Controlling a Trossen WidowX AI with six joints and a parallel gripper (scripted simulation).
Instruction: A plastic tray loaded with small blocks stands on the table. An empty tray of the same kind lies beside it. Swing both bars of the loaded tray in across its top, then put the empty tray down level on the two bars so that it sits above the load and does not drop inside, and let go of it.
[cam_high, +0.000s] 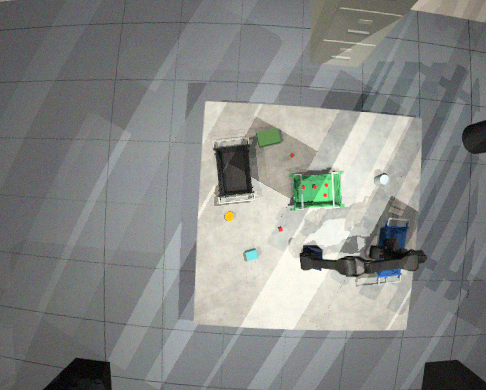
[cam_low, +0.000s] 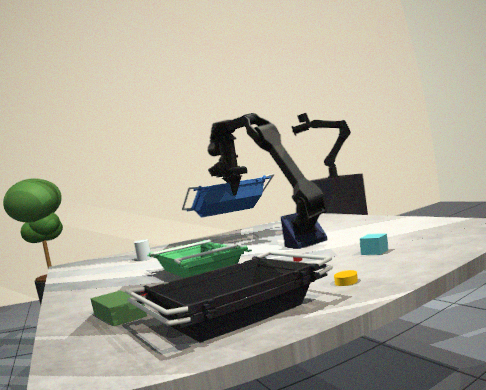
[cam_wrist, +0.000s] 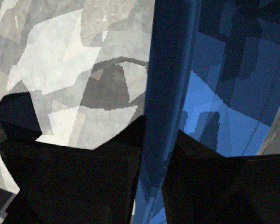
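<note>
The loaded green tray (cam_high: 317, 176) (cam_low: 200, 262) stands mid-table with several red blocks (cam_high: 314, 186) inside. Its two wire bars (cam_high: 302, 192) (cam_high: 334, 187) lie across its top, and they also show in the side view (cam_low: 182, 246) (cam_low: 210, 251). My gripper (cam_high: 389, 248) (cam_low: 234, 189) (cam_wrist: 149, 121) is shut on the long wall of the empty blue tray (cam_high: 395, 232) (cam_low: 220, 200) (cam_wrist: 169, 97). It holds the tray high in the air, slightly tilted, off to the side of the green tray and nearer the table's right edge.
A black tray (cam_high: 218, 170) (cam_low: 250, 295) with its bars out stands at the left. Around it are a green block (cam_high: 268, 137) (cam_low: 112, 306), an orange disc (cam_high: 229, 216) (cam_low: 346, 277) and a cyan cube (cam_high: 251, 255) (cam_low: 374, 243); a white cup (cam_high: 382, 179) (cam_low: 142, 249) stands to the right of the green tray. Two loose red blocks (cam_high: 292, 155) (cam_high: 280, 229) lie on the table.
</note>
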